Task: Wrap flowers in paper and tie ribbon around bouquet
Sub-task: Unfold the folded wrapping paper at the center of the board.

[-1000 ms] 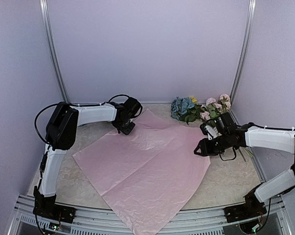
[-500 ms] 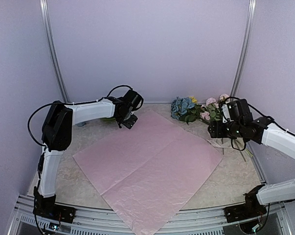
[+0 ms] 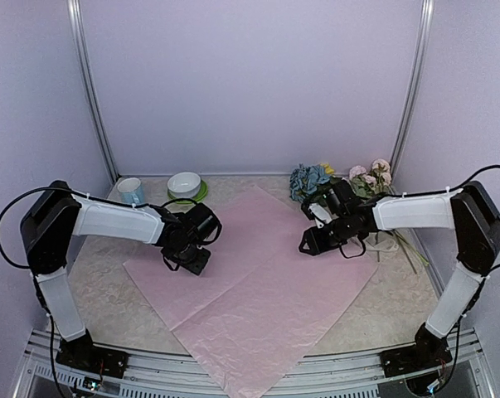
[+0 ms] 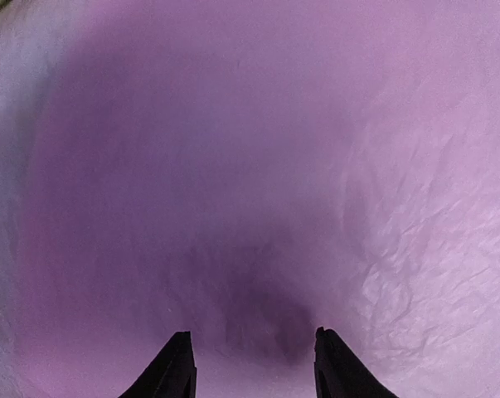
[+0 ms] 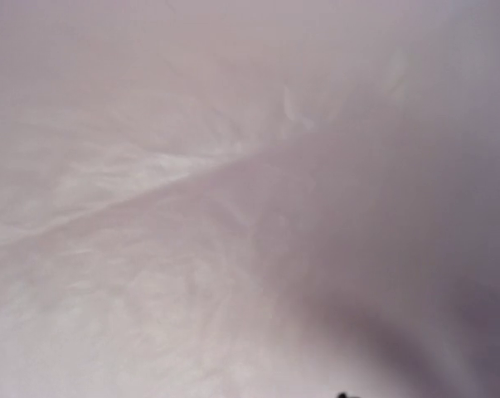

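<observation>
Beige and mottled, the desk (image 3: 390, 311) carries the lilac-pink paper (image 3: 258, 282), which lies flat and unfolded with one corner over the near edge. Both arms reach in low over the sheet from opposite sides. The flowers (image 3: 317, 181) lie unwrapped at the far right, beside the paper's right edge, their blue, yellow and pink heads pointing at the back wall. A white bowl (image 3: 185, 182) on a green saucer (image 3: 196, 196) and a pale blue cup (image 3: 131, 190) stand at the far left. The left pincer (image 3: 188, 260) sits close over the sheet's left edge, fingers apart, nothing between them. The right pincer (image 3: 308, 244) hangs just over the paper's right part; it is partly open.
</observation>
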Motion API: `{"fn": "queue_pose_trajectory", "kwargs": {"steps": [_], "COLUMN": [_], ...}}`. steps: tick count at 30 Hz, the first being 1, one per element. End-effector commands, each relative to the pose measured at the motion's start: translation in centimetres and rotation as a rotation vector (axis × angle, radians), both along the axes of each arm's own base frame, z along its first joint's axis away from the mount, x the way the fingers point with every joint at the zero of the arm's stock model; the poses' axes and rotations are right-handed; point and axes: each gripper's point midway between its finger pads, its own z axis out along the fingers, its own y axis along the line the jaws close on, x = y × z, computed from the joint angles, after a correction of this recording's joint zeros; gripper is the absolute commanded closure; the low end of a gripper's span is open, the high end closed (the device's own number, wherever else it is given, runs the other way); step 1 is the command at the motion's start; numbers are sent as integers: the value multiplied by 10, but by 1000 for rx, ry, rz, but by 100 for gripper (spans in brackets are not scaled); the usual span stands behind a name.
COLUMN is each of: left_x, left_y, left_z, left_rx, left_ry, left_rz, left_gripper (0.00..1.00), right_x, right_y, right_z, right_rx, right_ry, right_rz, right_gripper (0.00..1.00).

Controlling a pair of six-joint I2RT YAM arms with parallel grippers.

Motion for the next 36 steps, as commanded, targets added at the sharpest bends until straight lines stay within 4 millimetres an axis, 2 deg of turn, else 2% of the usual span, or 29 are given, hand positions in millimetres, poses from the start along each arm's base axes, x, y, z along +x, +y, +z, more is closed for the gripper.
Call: {"fn": "queue_pose_trajectory", "kwargs": {"steps": [1,4,7,11,14,18,20,22,24,26,28,33,36], "left_x": [-11,-8,0,8,14,19,24,29,35,41,46,73,83], "left_y": [10,13,17,19,15,14,10,3,-7,-15,-23,-28,-29], "left_z": [-24,-36,-47,-62,-60,-40,-14,16,54,93,125,185,205], "left_rx": [-105,-132,-109,-88,-89,-94,-115,-134,-149,-154,-177,-224,-288], "left_ry": [34,46,41,73,71,39,-7,-56,-108,-168,-228,-472,-589], "left_rz": [133,162,173,172,156,155,143,115,71,25,-20,-53,-55], "left_gripper": [52,55,56,57,58,58,56,52,42,28,3,1,1], "right_x": [11,11,15,24,35,39,46,57,72,90,107,146,159], "right_y": [2,-2,-15,-27,-34,-13,-2,-4,-19,-45,-78,-183,-233], "right_z": [-26,-52,-69,-80,-82,-63,-33,0,34,61,75,66,46], "right_rx": [-49,-85,-145,-149,-118,-37,6,4,-15,-54,-128,-246,-302], "right_ry": [40,80,80,85,93,78,31,-36,-99,-159,-207,-164,-108], "right_rz": [-12,-41,-89,-137,-166,-67,-15,-10,-59,-120,-181,-378,-476], "right_gripper": [56,56,56,56,57,57,57,56,56,55,52,54,59]}}
